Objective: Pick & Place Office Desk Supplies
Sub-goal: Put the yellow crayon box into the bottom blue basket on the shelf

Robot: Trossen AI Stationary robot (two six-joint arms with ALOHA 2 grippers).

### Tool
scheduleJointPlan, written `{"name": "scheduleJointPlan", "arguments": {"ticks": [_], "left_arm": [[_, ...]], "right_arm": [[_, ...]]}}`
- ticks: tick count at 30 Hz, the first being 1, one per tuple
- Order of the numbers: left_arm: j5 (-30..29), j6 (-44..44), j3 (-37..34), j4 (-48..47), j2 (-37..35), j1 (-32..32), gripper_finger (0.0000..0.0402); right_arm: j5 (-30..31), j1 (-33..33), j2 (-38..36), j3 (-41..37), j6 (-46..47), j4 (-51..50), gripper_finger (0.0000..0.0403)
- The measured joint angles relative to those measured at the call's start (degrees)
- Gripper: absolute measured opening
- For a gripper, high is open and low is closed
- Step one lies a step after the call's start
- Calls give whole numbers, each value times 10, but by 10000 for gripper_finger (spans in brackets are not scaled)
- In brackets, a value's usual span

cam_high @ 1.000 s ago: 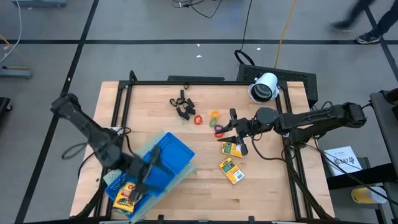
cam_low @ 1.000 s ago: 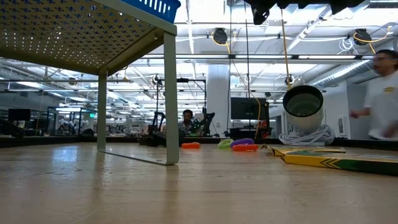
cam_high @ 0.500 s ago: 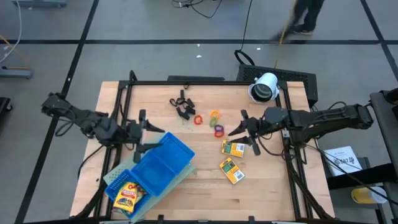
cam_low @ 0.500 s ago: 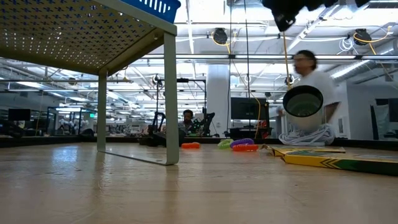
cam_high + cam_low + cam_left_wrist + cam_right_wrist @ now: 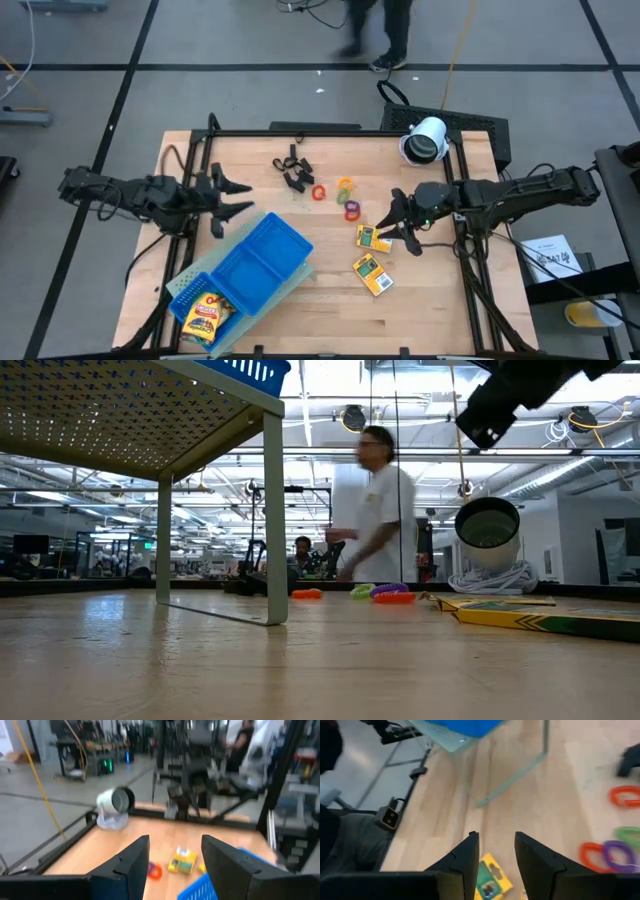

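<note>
Black clips [image 5: 293, 170] and small coloured rings [image 5: 338, 196] lie on the wooden table toward its far side. Two yellow packs [image 5: 373, 238] [image 5: 371, 273] lie right of centre. A third yellow pack [image 5: 205, 315] lies in the near compartment of the blue tray [image 5: 250, 265]. My right gripper [image 5: 393, 223] hangs open high above the upper pack [image 5: 490, 880], with nothing between its fingers. My left gripper [image 5: 240, 198] is open and level at the table's left, beside the tray's far corner, pointing across the table [image 5: 175, 855].
The blue tray sits on a perforated metal stand [image 5: 275, 510] at the near left. A white cylindrical device [image 5: 425, 140] stands at the far right corner. A black frame [image 5: 200, 160] borders the table. A person walks by beyond the far edge [image 5: 375, 500].
My left gripper has drawn back from over the tray's near end toward the table's left and far side, turning from a slant to level. My right gripper has shifted slightly toward the right and near edges and rolled. The pack in the tray has stayed put.
</note>
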Motion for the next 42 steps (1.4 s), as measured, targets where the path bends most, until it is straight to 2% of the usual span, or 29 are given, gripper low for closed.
{"name": "scheduleJointPlan", "arguments": {"ticks": [3, 5, 7, 9, 15, 19, 23, 26, 31, 39, 42], "left_arm": [[16, 1, -29, 17, -42, 7, 186], [19, -9, -46, 30, -62, 7, 187], [19, -33, -60, 32, -72, 7, 186], [20, -62, -71, 34, -71, 7, 186], [23, -130, -89, 27, -47, 7, 186], [23, -144, -89, 27, -17, 7, 186], [23, -159, -89, 28, 11, 7, 187], [23, -168, -89, 29, 29, 7, 186], [23, -169, -89, 30, 43, 7, 186], [23, -162, -89, 52, 35, 6, 186], [24, -135, -89, 72, 23, 3, 187]], "right_arm": [[0, 21, 6, -58, 22, 102, 114], [0, 33, 19, -109, 39, 208, 114], [-1, 41, 42, -157, 55, 315, 114], [-3, 44, 71, -184, 78, 374, 114], [-2, 43, 171, -175, 96, 367, 137], [-5, 39, 232, -151, 95, 329, 156], [-41, 34, 266, -139, 109, 288, 161], [-66, 34, 277, -138, 134, 283, 159], [-63, 34, 286, -138, 153, 272, 151], [-65, 32, 289, -137, 175, 242, 155], [-92, 23, 275, -138, 186, 236, 163]]}}
